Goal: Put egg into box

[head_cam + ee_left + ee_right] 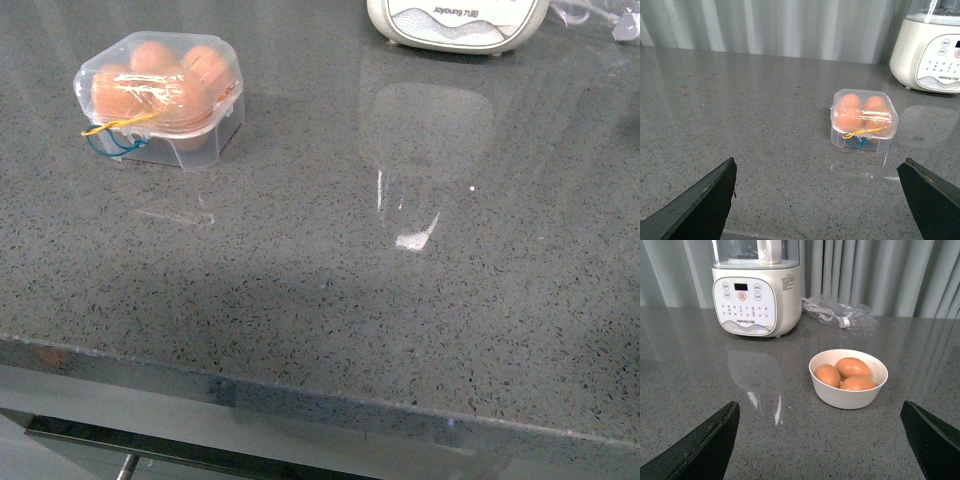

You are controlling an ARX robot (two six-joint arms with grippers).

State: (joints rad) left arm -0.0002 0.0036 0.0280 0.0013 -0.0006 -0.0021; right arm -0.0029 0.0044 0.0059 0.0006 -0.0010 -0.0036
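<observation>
Egg case [160, 97] sits far left on the grey countertop [330, 300], lid down, brown eggs inside, count unclear thru plastic. Both arms out of front view. Left gripper [817, 200] fingers wide, nothing held; right gripper [820, 440] same. Bowl [848, 378] w/ 3 eggs [847, 373] near white Joyoung cooker [756, 287], top cut off.
</observation>
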